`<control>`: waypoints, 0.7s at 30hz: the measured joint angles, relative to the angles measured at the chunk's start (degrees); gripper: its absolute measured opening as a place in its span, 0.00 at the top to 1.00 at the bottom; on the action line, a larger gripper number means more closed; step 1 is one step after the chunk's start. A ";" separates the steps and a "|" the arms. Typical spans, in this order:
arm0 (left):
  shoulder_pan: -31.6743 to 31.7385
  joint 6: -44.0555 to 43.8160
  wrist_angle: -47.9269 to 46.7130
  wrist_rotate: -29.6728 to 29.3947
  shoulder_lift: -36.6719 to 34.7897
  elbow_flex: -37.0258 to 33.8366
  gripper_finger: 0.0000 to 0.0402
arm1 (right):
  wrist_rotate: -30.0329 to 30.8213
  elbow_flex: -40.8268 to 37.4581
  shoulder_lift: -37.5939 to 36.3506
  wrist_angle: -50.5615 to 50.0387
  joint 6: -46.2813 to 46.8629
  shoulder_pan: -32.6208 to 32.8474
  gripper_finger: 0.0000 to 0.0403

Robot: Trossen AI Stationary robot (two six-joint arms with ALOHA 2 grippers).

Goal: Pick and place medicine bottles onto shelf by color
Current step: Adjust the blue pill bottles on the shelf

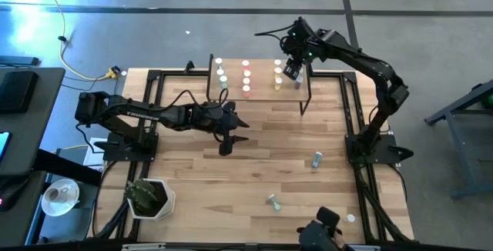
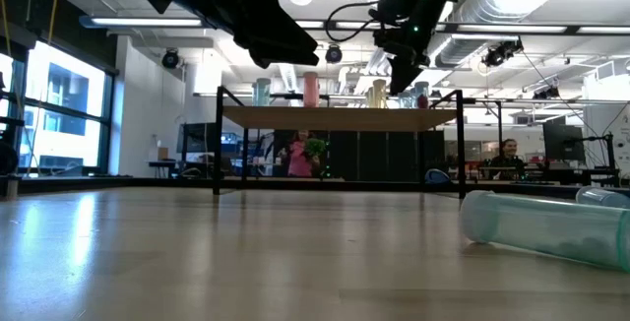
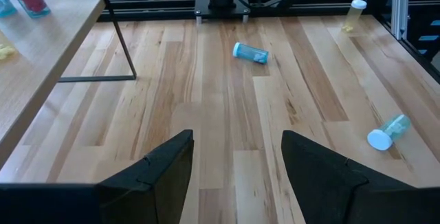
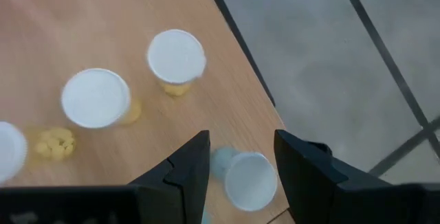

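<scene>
The right tool (image 1: pixel 293 71) hangs over the far right corner of the shelf (image 1: pixel 262 93), pointing down. Between its fingers sits a blue bottle (image 4: pixel 247 180), white cap up, standing on the shelf close to the edge. The fingers flank it, but I cannot tell whether they press it or stand just clear.

Just beside it on the shelf are yellow bottles (image 4: pixel 176 57), upright with white caps. From above, the shelf carries three short rows: a greenish row (image 1: pixel 221 74) on the left, a pink row (image 1: pixel 246 76) in the middle, the yellow row (image 1: pixel 278 74) next to the right tool.

The left tool (image 3: pixel 237 165) hovers over the middle of the tabletop (image 1: pixel 192 174), in front of the shelf, its fingers spread apart with nothing between them.

Loose bottles lie on the tabletop: a teal one (image 1: pixel 316 159) on its side toward the right, another (image 1: pixel 273 202) nearer the front, and a pale one (image 1: pixel 350 219) near the front right edge.
</scene>
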 joint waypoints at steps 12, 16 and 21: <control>0.00 -0.27 0.01 0.01 0.00 0.00 0.47 | 2.35 0.00 0.00 -1.99 0.39 -0.01 0.62; 0.00 -0.42 0.01 0.02 0.00 0.00 0.47 | 4.46 0.00 0.00 -2.01 1.17 -0.01 0.62; 0.00 -0.42 0.01 0.02 0.00 0.00 0.47 | 4.62 0.00 0.00 -2.01 1.46 -0.01 0.62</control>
